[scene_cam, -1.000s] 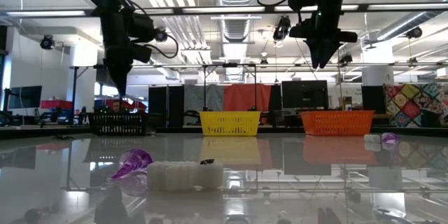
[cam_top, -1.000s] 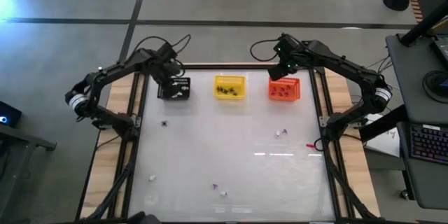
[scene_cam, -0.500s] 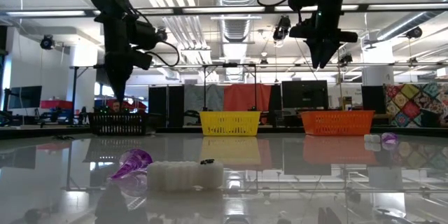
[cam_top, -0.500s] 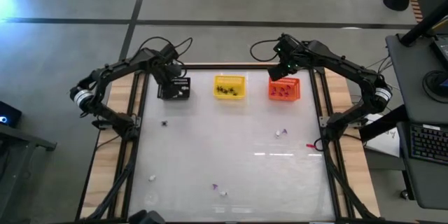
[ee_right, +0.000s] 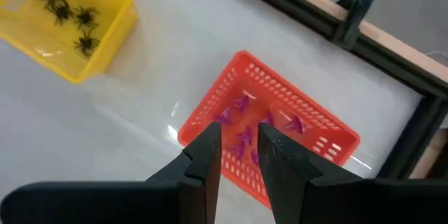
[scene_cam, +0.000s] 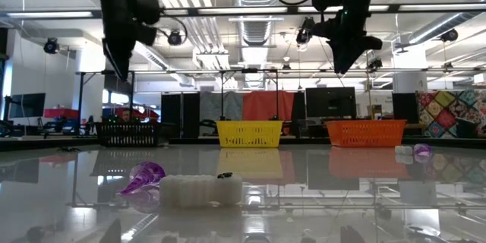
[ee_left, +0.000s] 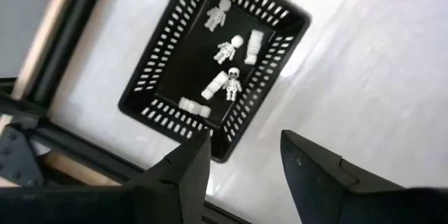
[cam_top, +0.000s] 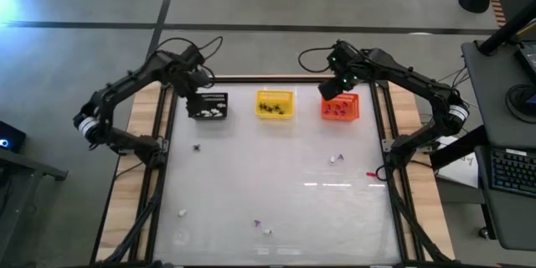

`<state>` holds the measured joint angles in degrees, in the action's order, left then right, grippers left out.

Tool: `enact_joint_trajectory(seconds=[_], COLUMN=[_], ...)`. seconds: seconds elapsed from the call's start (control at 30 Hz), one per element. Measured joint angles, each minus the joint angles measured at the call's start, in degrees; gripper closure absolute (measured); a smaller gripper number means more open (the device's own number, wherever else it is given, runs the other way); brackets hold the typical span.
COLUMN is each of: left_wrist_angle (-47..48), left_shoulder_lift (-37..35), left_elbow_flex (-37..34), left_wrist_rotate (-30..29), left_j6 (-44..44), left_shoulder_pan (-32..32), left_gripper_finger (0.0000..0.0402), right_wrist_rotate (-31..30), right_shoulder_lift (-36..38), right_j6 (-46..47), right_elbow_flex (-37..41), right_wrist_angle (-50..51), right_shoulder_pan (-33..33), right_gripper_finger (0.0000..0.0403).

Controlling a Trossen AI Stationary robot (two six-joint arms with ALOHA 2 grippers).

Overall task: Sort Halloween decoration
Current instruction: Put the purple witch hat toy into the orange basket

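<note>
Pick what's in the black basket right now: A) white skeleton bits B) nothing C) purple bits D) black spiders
A: the left wrist view looks down into the black basket and shows only white skeleton bits; the spiders sit in the yellow basket.

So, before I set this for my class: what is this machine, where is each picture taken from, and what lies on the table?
It is a robot with two dark arms at a white table. One picture looks straight down, one looks level across the tabletop, and one comes from a camera on each wrist. At the far edge stand three baskets: the black basket holds white skeleton figures, the yellow basket black spiders, the orange basket purple bits. A few trinkets lie loose nearer the camera. The left gripper hangs above the black basket with its jaws open and empty; the right gripper hangs above the orange one, with nothing visible between its jaws.
</note>
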<state>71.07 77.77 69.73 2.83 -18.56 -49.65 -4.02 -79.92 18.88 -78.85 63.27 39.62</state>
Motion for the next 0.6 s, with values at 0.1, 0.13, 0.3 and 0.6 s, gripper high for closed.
enact_joint_trajectory(seconds=[0.1,0.13,0.3,0.6], left_wrist_angle=[0.9,1.0,0.9,1.2], left_shoulder_lift=[-4.2,-5.5,-12.2,-18.2], left_elbow_flex=[0.6,0.6,0.3,0.3], left_wrist_rotate=[1.2,1.2,1.2,1.2], left_j6=[0.9,1.4,3.4,4.6], left_shoulder_pan=[0.0,0.0,0.0,0.0], left_gripper_finger=[0.0245,0.0245,0.0245,0.0245], right_wrist_rotate=[0.8,1.8,10.5,19.5], right_shoulder_lift=[0.0,0.0,0.0,-0.2], right_j6=[0.0,0.0,1.3,4.1], right_elbow_flex=[0.0,0.0,0.0,0.0], right_wrist_angle=[-1.7,-2.3,-7.1,-12.2], right_shoulder_pan=[0.0,0.0,0.0,-3.7], right_gripper_finger=[0.0323,0.0325,0.0334,0.0334])
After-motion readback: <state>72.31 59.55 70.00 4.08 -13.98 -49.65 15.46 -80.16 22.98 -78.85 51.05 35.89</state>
